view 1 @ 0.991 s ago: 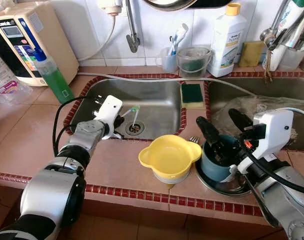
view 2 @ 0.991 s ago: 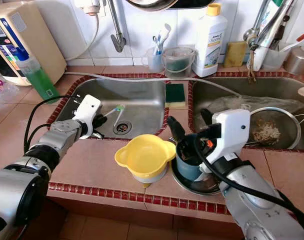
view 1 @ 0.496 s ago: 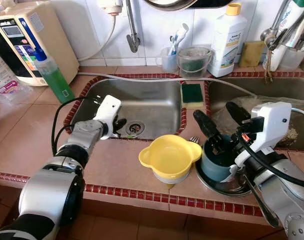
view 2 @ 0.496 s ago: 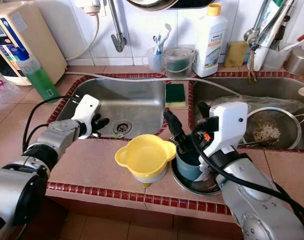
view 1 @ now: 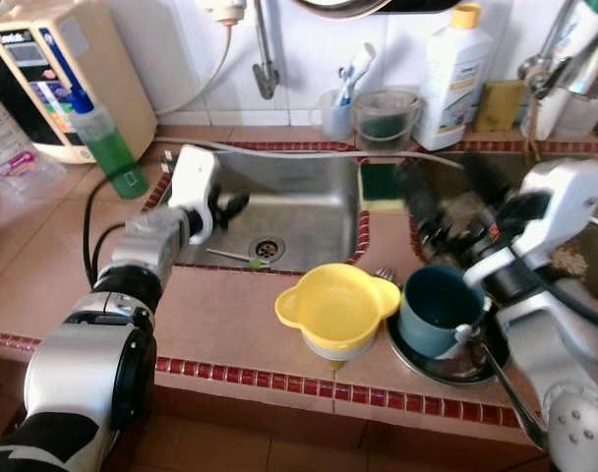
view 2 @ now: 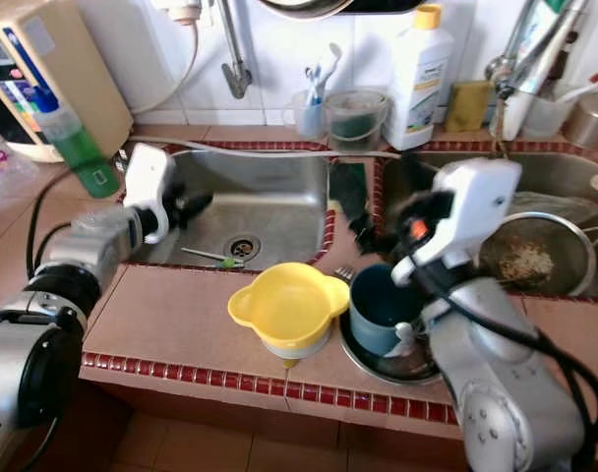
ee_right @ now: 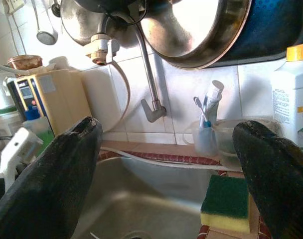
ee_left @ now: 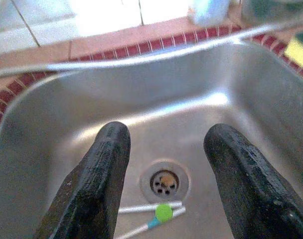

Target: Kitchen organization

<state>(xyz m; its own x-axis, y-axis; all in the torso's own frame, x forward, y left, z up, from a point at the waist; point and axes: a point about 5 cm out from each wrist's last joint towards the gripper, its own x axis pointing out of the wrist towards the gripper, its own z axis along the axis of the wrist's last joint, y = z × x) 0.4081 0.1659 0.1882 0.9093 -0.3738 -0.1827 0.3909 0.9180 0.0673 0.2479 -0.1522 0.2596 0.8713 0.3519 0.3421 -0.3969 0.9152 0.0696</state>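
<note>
1. We see the left hand (ee_left: 164, 164) over the steel sink (ee_left: 52, 114), its two black fingers (ee_left: 99, 174) spread wide with nothing between them.
2. We see the round drain (ee_left: 165, 182) on the sink floor, between the two fingers as framed.
3. Two thin white sticks (ee_left: 149, 207) lie just beside the drain, roughly parallel; a green round piece (ee_left: 164, 212) and a bit of blue sit on them. We can't tell what they are.
4. A red-brown tile border (ee_left: 141, 47) rims the sink, with a pale wall behind it.
5. A thin light hose or rod (ee_left: 141, 57) runs along the far rim.
6. A yellow-green sponge corner (ee_left: 302, 50) shows at the sink's edge, blurred.
</note>
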